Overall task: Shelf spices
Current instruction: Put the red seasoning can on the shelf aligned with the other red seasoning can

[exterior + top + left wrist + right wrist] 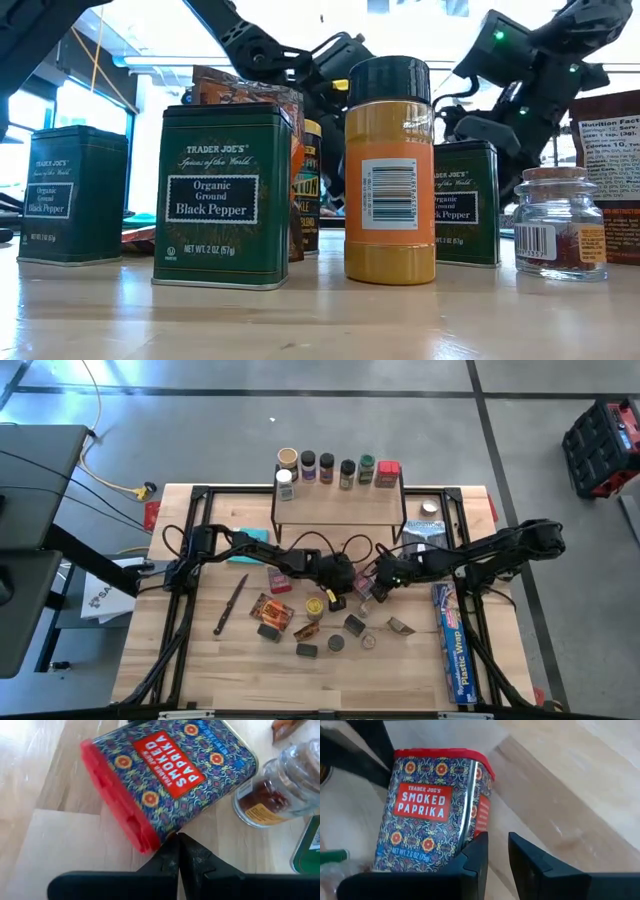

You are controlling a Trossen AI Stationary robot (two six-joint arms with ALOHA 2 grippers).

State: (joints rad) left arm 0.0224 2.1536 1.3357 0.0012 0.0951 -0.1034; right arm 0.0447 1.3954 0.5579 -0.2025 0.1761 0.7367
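Both arms meet mid-table over the smoked paprika tin [432, 810], standing in front of the shelf [338, 505] where seven spices already sit: left gripper [178, 851] pinched shut and empty, right gripper [497, 852] slightly parted beside it, holding nothing.

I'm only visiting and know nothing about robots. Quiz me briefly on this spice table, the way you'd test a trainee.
1. True or false: a red box stands on the shelf.
2. The left end effector is: A) wide open, B) shut, C) gripping a jar.
3. Fill in: in the low view, the tall orange jar has a ____ lid.

Key: 1 true; 2 B; 3 black.
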